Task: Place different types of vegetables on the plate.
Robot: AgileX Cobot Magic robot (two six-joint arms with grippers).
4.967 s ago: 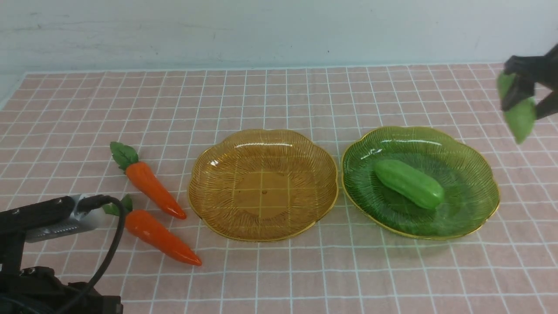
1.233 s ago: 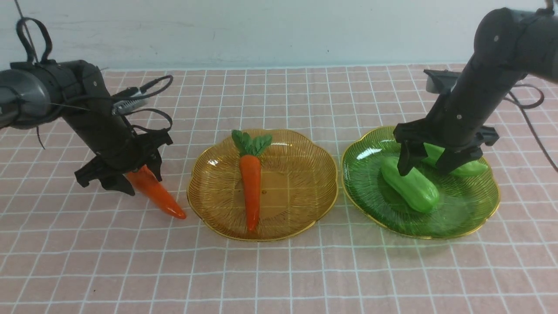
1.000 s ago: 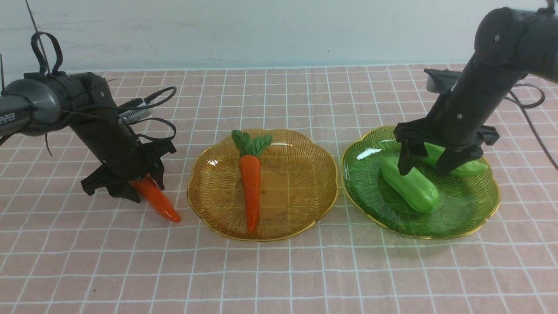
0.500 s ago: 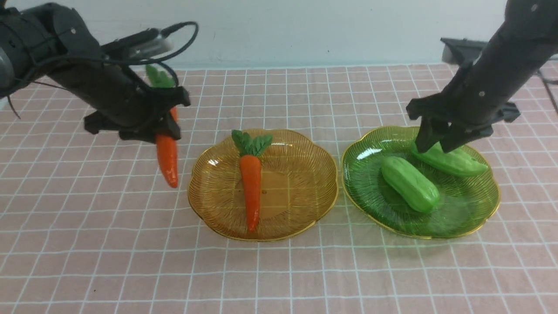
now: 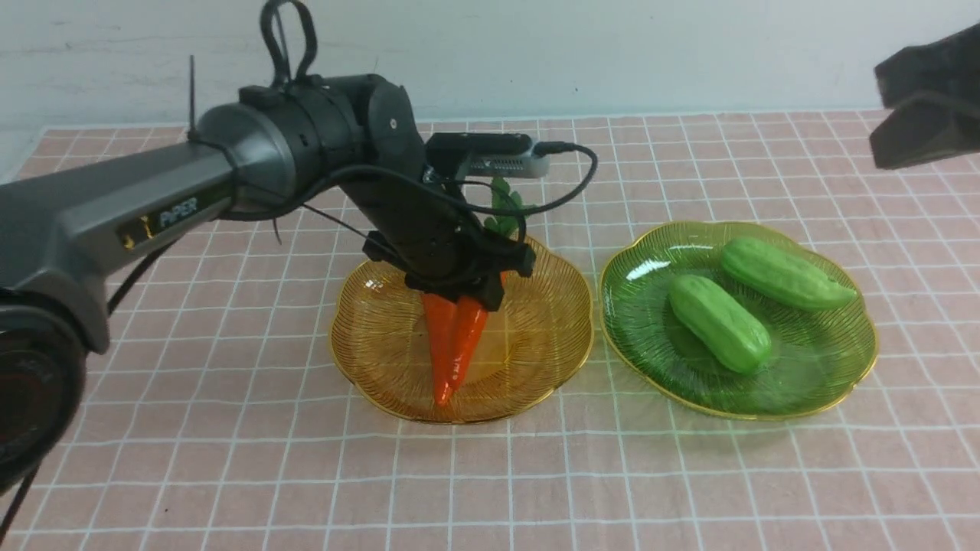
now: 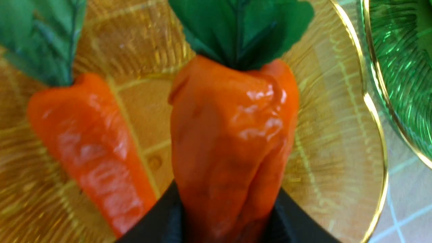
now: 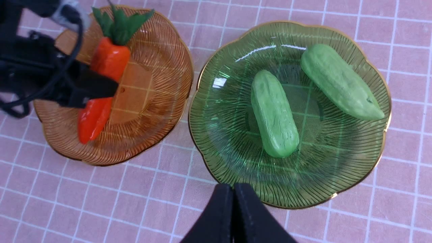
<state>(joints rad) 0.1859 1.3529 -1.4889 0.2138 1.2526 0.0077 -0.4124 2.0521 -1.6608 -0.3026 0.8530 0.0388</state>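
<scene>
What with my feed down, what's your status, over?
Left jaws gripping carrot at amber plate. Right jaws shut, empty. Cucumbers on green plate. Other carrot alongside.

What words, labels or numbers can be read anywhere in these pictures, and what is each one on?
"PIPER": white letters on the grey link of the left robot arm.
Small yellowish mark beside those letters: too small to read.
No other writing shows in any of the views.
</scene>
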